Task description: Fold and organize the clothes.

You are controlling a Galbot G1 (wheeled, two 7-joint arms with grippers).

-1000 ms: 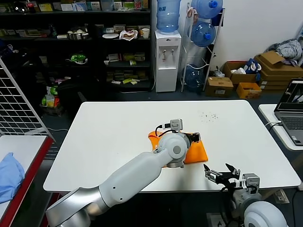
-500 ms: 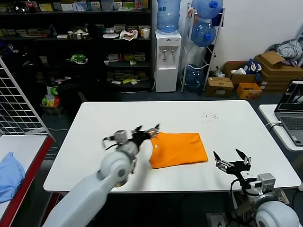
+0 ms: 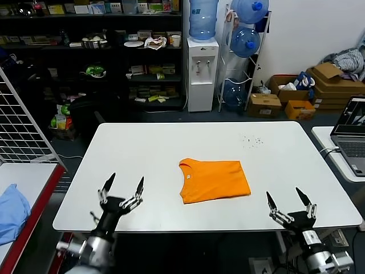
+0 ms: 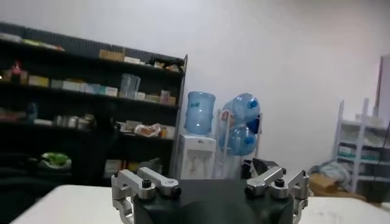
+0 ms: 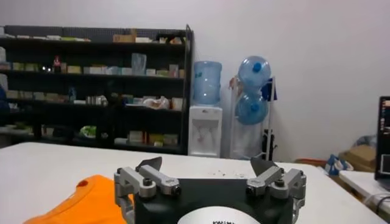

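orange shirt [image 3: 214, 180] folded flat at centre of white counter [image 3: 142, 154], collar toward frame left. left claw [image 3: 121, 192] at lower left over the counter's near edge, fingers spread wide, holding nothing. right claw [image 3: 290, 205] at lower right by the near edge, likewise wide open and empty.

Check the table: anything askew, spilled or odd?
Mostly tidy. The folded orange T-shirt lies flat mid-table, slightly skewed to the table edges. A scatter of small dark specks sits on the far right of the tabletop. Left gripper and right gripper hover at the near edge, jaws open, empty.
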